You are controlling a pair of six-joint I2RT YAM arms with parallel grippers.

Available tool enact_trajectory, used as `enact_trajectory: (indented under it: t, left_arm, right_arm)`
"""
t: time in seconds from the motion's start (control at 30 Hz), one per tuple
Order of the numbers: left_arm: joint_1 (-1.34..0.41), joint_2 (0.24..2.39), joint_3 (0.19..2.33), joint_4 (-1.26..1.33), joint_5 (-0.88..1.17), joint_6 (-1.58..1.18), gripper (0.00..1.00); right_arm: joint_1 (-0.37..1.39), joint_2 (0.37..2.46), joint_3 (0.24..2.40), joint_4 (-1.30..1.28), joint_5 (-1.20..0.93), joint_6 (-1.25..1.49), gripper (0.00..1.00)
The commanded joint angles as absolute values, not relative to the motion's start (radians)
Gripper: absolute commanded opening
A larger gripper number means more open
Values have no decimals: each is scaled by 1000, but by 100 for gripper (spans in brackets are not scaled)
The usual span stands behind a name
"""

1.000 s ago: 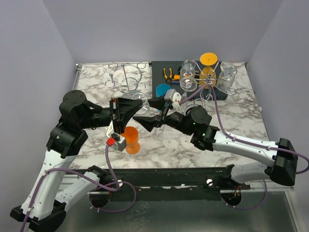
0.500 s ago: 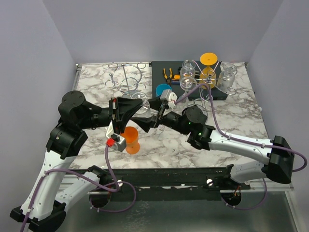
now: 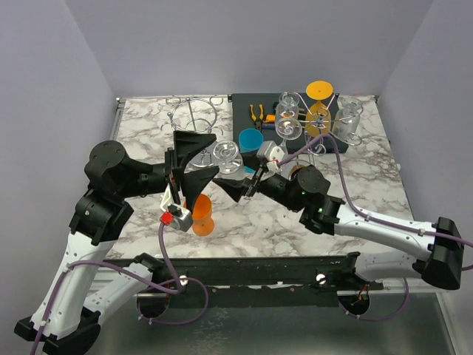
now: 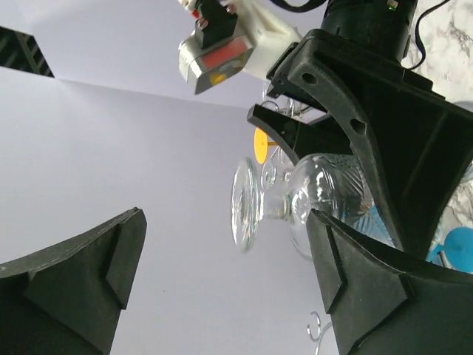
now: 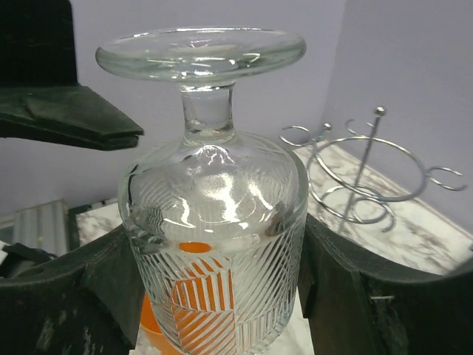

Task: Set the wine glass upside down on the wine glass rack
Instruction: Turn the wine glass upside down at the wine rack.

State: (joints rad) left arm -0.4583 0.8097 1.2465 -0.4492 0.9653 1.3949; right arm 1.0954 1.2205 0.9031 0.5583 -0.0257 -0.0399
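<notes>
Holding left gripper wide open, fingers spread, pointing right toward table centre. Stretching right arm low across from right base, wrist angled left. Pinching wine glass in right gripper, fingers pressing both sides of bowl.

Light: bright, even, diffuse. Shadows: faint, on marble table. Glare: small highlights on wine glass bowl. Focus: sharp.

A robotics lab cell: lilac walls box in a marble-patterned table; left arm and right arm bolted along its near edge; purple cables trail; a wire wine glass rack stands on it.
</notes>
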Motion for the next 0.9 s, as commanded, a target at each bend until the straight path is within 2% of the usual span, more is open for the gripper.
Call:
enact_trajectory:
  t: [0.0, 0.2, 0.4, 0.57, 0.7, 0.87]
  left_arm:
    - [-454, 816, 1260, -370, 915, 1270, 99]
    - [-454, 818, 1264, -242, 796, 983, 99]
    - [-454, 858, 1327, -165, 560, 664, 99]
    - [-454, 877, 1348, -161, 457, 551, 99]
    - [-454, 871, 1343, -161, 449, 504, 99]
    - [-454, 868, 1325, -160, 455, 474, 99]
  right_arm:
    - [1097, 1143, 949, 486, 124, -172, 1]
    - [1061, 1158, 1089, 377, 219, -307, 1]
    - [850, 1221, 1296, 236, 113, -174, 1]
    - [786, 1269, 1424, 126, 141, -187, 1]
    - [701, 1213, 1417, 65, 155, -127, 1]
    - [690, 1120, 1343, -25, 240, -104, 0]
